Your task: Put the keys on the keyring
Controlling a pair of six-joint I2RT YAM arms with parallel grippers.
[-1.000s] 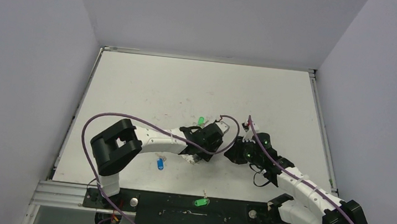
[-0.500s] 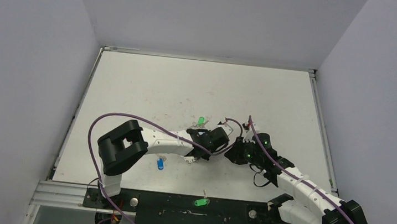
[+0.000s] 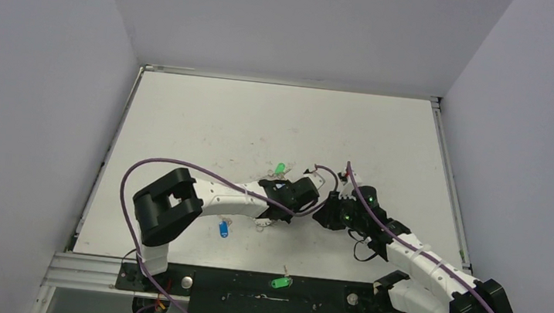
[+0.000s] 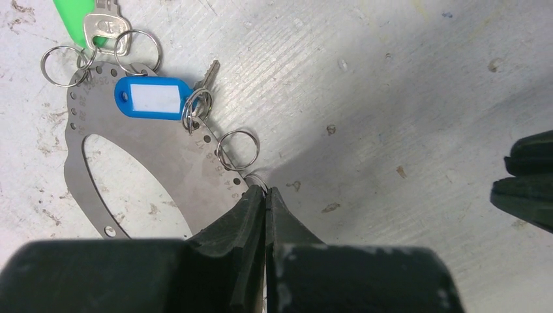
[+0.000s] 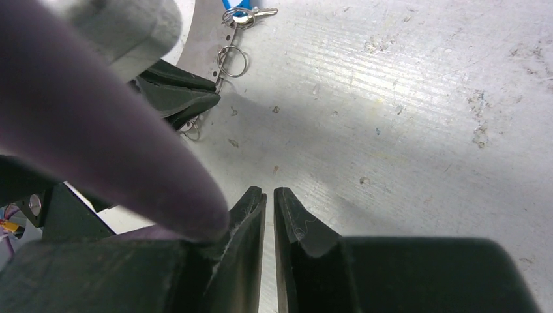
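Since a second ago the left arm has slid rightward. A loose blue key (image 3: 223, 229) lies on the table (image 3: 208, 118). The left gripper (image 4: 265, 193) is clamped on a small ring (image 4: 256, 180) at the rim of the keyring (image 4: 171, 151), which lies flat mid-table and carries a green key (image 4: 78, 13) and a blue-tagged key (image 4: 155, 98). The right gripper (image 5: 269, 192), nearby, has its fingers almost together around nothing.
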